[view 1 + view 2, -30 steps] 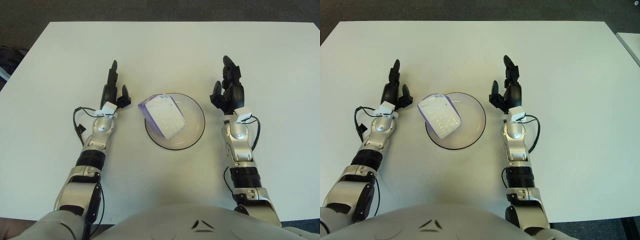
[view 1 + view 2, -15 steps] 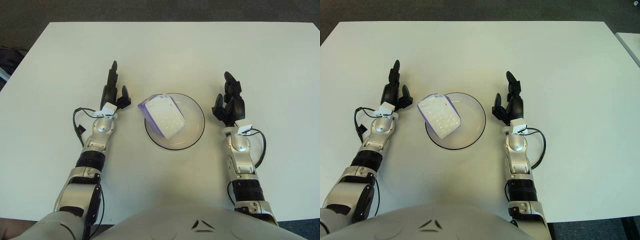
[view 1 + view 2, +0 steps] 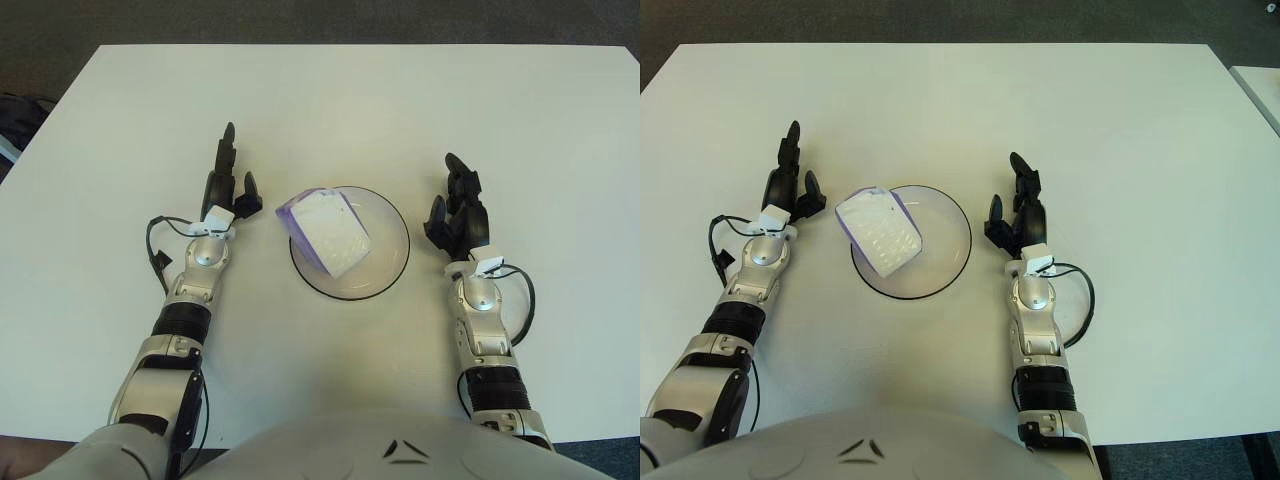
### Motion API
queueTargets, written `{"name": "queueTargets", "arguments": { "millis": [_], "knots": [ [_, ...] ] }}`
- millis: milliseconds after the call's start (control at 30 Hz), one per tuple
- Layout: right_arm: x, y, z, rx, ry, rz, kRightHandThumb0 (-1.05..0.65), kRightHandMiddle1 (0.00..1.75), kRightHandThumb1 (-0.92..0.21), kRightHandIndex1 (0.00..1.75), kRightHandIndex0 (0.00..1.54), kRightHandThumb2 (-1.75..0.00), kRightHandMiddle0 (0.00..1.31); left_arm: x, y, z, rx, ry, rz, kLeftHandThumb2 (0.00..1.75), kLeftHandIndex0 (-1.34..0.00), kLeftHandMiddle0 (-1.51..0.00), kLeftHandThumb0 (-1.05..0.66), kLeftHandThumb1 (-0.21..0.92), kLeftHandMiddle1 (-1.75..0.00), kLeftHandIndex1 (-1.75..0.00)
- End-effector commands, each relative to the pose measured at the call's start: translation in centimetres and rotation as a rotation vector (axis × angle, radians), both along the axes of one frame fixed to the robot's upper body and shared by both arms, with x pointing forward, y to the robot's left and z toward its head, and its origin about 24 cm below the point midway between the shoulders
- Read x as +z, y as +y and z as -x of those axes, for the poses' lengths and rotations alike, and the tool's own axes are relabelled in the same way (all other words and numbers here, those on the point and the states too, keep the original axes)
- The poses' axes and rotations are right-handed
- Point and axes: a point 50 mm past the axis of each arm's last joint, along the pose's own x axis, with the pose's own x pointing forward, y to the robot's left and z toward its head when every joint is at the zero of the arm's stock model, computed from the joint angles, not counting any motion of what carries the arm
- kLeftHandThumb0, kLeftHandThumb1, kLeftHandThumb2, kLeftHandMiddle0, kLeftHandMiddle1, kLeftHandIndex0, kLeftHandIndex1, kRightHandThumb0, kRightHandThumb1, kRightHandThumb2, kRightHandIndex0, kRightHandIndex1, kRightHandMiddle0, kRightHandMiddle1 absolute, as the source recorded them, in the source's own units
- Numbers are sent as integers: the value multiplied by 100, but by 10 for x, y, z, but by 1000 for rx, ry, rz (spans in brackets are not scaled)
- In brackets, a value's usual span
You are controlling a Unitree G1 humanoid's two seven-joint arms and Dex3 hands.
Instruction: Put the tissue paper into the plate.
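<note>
White tissue pack with purple edging (image 3: 328, 231) lies tilted in clear round glass plate (image 3: 390, 262), frame centre, upper-left corner overhanging plate rim. Left hand (image 3: 226, 187) just left of plate, fingers extended, spread, holding nothing. Right hand (image 3: 458, 210) just right of plate, fingers loosely open, empty. White table (image 3: 330, 110) bare around plate, wide room toward top edge. Right eye view alone shows second table corner (image 3: 1262, 90) far right. Dark carpet floor (image 3: 300, 20) along top.

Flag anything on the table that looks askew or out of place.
The tissue pack lies tilted in the plate, its upper-left corner sticking out over the rim rather than sitting flat inside. Left hand and right hand flank the plate, open and empty. Nothing spilled or damaged.
</note>
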Motion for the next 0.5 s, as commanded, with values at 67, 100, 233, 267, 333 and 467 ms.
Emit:
{"name": "queueTargets", "arguments": {
  "millis": [67,100,233,267,333,467],
  "knots": [
    [-17,-4,10,-18,113,-27,-60,58,-92,6,24,-78,0,-61,-3,36,23,253,36,114,0,-6,-85,92,-1,-19],
    [-18,-4,10,-21,122,-29,-60,58,-92,6,24,-77,0,-61,-3,36,23,254,36,114,0,-6,-85,92,-1,-19],
    [-20,-6,11,-31,146,-32,-58,60,-92,6,25,-77,0,-61,-4,36,21,256,38,114,0,-6,-85,92,-1,-18],
    [-21,-6,11,-34,153,-33,-58,60,-92,7,25,-76,0,-61,-4,36,21,257,38,114,0,-6,-85,92,-1,-18],
    [-23,-7,11,-45,168,-37,-57,61,-92,7,25,-74,0,-61,-4,36,20,257,38,114,0,-6,-85,92,-1,-18],
    [-25,-7,11,-59,188,-46,-54,61,-91,7,27,-67,0,-61,-4,36,22,252,38,114,0,-6,-85,92,-1,-18]
  ]
}}
